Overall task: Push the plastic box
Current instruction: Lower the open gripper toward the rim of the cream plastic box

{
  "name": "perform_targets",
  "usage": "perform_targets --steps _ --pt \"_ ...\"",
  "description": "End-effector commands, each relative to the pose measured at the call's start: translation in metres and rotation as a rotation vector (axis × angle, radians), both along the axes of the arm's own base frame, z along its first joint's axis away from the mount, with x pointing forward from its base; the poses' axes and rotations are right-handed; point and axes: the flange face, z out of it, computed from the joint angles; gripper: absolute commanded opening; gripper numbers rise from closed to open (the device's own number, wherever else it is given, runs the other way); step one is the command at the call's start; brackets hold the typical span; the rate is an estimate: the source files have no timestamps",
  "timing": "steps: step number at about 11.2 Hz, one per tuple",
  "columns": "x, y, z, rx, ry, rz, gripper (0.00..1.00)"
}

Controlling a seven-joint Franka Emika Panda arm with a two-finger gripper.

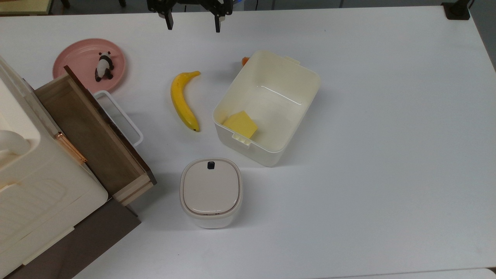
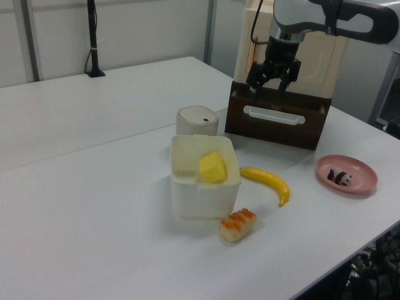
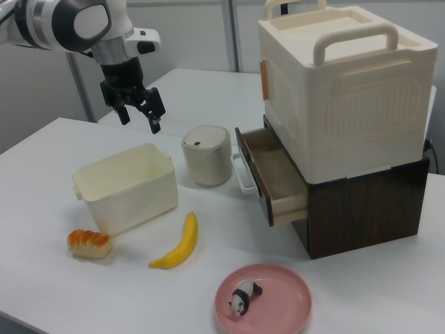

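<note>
Hovering claw (image 1: 192,23) spread apart, cropped at top, plastic box (image 1: 266,106) half-hiding orange pastry (image 1: 245,61)

White table (image 1: 387,174), partitioned room.
Pale wall panels (image 2: 144,28) behind the table; black pole (image 2: 94,37) clamped at its far edge.

The arm enters from the upper left of the right view, its silver-grey wrist bent downward. The gripper (image 3: 140,116) hangs in the air, pointing down, touching nothing. Its two black fingers (image 1: 169,21) are spread wide apart with clear space between them (nothing held). In the top view the gripper (image 1: 193,24) sits at the upper edge. In the left view the gripper (image 2: 270,86) hangs beneath the wrist at the upper right.
</note>
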Motion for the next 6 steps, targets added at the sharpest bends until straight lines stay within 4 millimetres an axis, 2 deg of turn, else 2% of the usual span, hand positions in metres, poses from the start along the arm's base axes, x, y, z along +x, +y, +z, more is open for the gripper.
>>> perform_targets --steps 1,6 --pt "-0.0191 -0.0063 0.0076 0.027 0.013 0.021 1.00" --pt "-0.0195 -0.0063 0.0074 0.027 0.016 0.028 1.00"
